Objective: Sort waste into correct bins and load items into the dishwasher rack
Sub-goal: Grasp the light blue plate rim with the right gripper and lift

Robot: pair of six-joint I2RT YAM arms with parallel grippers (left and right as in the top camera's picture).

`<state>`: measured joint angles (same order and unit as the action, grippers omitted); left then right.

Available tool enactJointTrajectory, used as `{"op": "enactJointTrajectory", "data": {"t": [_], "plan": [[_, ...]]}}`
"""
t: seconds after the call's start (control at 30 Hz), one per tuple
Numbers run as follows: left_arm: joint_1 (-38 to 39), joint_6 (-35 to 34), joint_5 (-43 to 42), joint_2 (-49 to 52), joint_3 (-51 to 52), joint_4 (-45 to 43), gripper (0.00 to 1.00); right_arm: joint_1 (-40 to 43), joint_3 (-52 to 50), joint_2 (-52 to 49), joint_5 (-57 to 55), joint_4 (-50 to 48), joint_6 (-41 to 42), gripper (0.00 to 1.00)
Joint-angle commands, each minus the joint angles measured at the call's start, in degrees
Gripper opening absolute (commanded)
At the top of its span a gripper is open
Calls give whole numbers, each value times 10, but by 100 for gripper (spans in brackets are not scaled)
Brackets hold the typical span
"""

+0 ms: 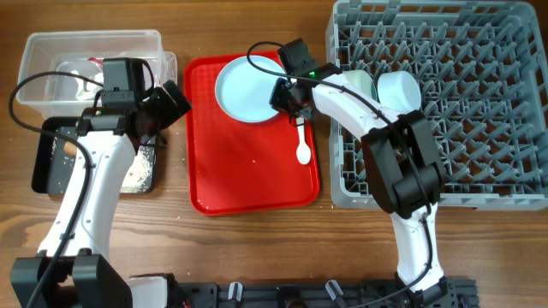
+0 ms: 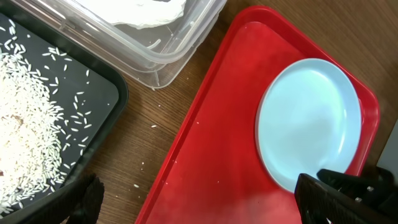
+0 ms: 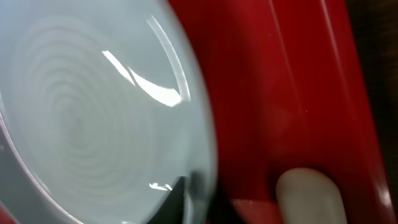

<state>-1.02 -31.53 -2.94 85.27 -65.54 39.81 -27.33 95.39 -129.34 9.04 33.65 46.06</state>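
Observation:
The pale blue plate (image 1: 247, 85) lies at the back of the flat red serving tray (image 1: 223, 180). My right gripper (image 1: 288, 94) is at the plate's right edge. In the right wrist view its fingers (image 3: 214, 202) straddle the plate's rim (image 3: 93, 112), shut on it. The white spoon (image 1: 303, 151) lies on the tray just in front of the gripper, and its handle end shows in the right wrist view (image 3: 308, 196). My left gripper (image 1: 171, 101) is open and empty over the tray's left edge (image 2: 205, 205). Two pale bowls (image 1: 381, 85) sit in the dishwasher rack (image 1: 479, 111). The yellow cup is out of view.
The clear tub (image 1: 51, 47) at the back left holds white tissue (image 2: 149, 9). The black tray (image 1: 47, 162) in front of it holds loose rice (image 2: 25, 124). A few grains lie on the wood between the black tray and the red tray.

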Motion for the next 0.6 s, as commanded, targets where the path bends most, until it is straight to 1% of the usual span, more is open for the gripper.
{"op": "enactJointTrajectory", "data": {"t": [0.0,0.1,0.13,0.2,0.3,0.4,0.43,0.47,0.57], "plan": [[2,13,-2,-7,-7,-2,100,-3,6,-16,26,8,3,4],[2,13,-2,-7,-7,-2,100,0,6,-5,34,16,-18,4],[2,13,-2,-7,-7,-2,100,1,6,5,35,14,-43,4],[2,13,-2,-7,-7,-2,100,4,8,51,35,14,-118,4],[2,13,-2,-7,-7,-2,100,17,8,156,-4,24,-167,4],[2,13,-2,-7,-7,-2,100,44,8,277,-107,33,-202,4],[2,13,-2,-7,-7,-2,100,64,8,331,-183,51,-206,4],[2,13,-2,-7,-7,-2,100,73,8,353,-236,68,-206,4],[2,13,-2,-7,-7,-2,100,115,8,415,-450,147,-206,4]]}}
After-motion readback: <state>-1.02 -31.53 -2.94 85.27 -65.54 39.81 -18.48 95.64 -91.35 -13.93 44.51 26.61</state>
